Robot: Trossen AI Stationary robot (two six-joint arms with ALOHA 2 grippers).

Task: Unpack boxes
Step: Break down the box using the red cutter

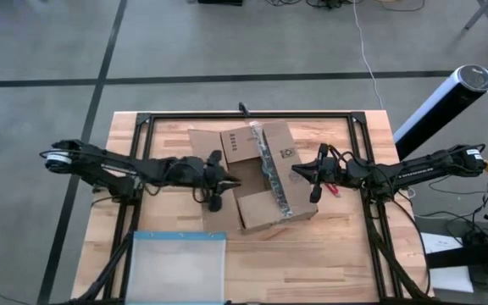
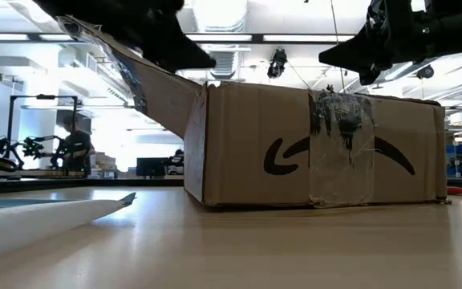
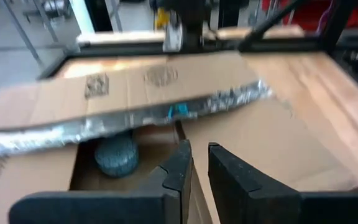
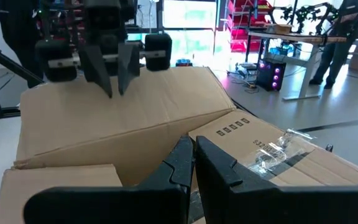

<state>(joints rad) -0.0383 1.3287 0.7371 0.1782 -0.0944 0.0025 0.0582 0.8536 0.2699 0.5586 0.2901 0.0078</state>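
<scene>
Cardboard box [image 1: 257,174] sits mid-table, slightly toward the far edge, flaps partly open, a shiny tape strip [image 1: 271,165] running along its top seam. Black printed marks and a barcode label show on the flaps. A raised flap [image 2: 163,88] slants up on the left-arm side. A grey bundle [image 3: 117,155] lies inside the opening.

Left gripper [image 1: 225,180] hovers over the box's open side, fingers nearly closed, grasping nothing. Right gripper [image 1: 299,172] hangs at the opposite edge, fingers pressed together, empty.

Small red tool [image 1: 333,188] lies beside the box under the right arm. Clear pouch [image 1: 176,264] rests near the table's front edge.
</scene>
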